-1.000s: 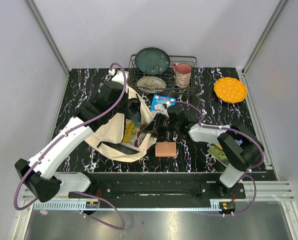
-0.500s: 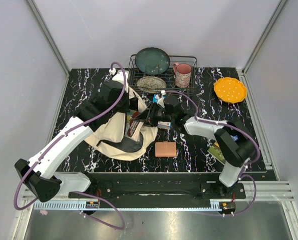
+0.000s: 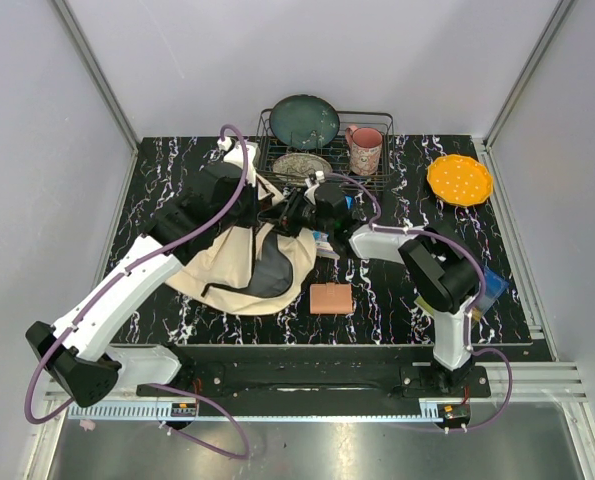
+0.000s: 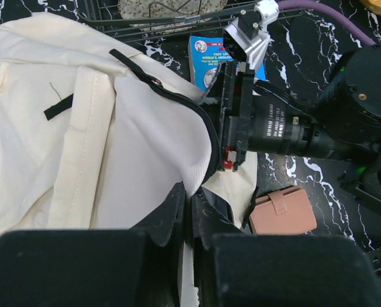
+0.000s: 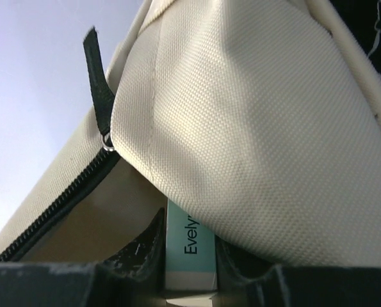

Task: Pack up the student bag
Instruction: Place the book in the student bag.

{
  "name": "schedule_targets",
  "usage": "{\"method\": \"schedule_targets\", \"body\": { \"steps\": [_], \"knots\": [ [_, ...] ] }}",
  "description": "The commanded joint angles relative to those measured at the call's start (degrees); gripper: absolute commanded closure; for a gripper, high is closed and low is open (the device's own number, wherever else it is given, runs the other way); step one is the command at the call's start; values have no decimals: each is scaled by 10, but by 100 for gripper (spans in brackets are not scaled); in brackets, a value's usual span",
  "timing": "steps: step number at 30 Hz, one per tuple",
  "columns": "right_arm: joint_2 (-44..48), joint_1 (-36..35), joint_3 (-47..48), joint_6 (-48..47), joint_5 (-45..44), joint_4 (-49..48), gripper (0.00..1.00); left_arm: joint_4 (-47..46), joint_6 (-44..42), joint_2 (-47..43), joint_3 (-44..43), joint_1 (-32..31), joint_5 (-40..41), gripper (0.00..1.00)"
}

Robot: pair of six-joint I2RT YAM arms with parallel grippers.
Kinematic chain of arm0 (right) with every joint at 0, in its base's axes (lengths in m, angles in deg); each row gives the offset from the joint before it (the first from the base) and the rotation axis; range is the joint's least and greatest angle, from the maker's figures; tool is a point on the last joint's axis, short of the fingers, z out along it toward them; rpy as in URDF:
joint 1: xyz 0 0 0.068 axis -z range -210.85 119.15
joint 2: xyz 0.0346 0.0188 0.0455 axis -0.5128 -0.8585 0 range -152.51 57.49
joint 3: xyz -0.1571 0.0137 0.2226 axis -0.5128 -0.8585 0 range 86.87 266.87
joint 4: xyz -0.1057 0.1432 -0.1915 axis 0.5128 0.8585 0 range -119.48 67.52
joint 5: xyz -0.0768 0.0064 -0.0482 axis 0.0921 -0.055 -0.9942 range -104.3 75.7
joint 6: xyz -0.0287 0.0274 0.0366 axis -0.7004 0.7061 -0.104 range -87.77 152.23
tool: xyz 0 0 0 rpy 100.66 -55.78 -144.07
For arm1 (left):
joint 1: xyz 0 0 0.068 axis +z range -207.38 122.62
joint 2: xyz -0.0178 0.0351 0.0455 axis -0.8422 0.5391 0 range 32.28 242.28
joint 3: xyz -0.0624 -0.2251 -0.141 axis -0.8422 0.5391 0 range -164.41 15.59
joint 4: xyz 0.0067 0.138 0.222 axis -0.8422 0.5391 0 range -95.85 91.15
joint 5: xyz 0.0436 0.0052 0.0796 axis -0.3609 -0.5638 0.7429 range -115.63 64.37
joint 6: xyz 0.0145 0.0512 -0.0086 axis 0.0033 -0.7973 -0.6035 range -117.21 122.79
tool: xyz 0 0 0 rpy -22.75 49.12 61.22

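Note:
The student bag, cream canvas with black lining, lies left of centre with its mouth towards the dish rack. My left gripper is shut on the bag's black-trimmed rim and holds the flap up; from above, the left gripper is at the bag's back edge. My right gripper is shut on a teal book printed "Evely", whose front end is under the bag's canvas, beside the zipper. In the top view the right gripper is at the bag's mouth.
A wire dish rack with two plates and a pink mug stands at the back. An orange plate lies back right. A pink wallet lies right of the bag, and a blue packet beside the rack.
My right arm has swung from mid-table to the back left, carrying the book into the bag's mouth. The left gripper has kept its hold; the bag's flap has shifted.

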Motion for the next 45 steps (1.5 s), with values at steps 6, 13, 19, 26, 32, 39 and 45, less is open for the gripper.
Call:
{"method": "schedule_targets", "body": {
  "steps": [6, 13, 19, 26, 32, 39, 45],
  "knots": [
    [16, -61, 71, -113, -93, 17, 98, -61, 17, 0, -47, -3, 9, 100],
    [43, -94, 20, -208, -70, 67, 100, -66, -8, 11, -72, -1, 46, 100],
    [-4, -91, 92, -216, 3, 86, 100, -79, -51, 2, -70, -1, 11, 100],
    [-24, -80, 125, -232, -46, 173, 62, -79, -68, -28, -38, -1, 20, 100],
    [33, -57, 79, -256, -62, 184, 30, -74, -77, -41, -8, 1, 56, 100],
    [116, -56, 47, -329, -81, 252, 15, -67, -84, -37, 12, 14, 76, 100],
    [202, -56, -12, -341, -131, 281, 14, -65, -84, -30, 18, 20, 80, 100]
  ]
}}
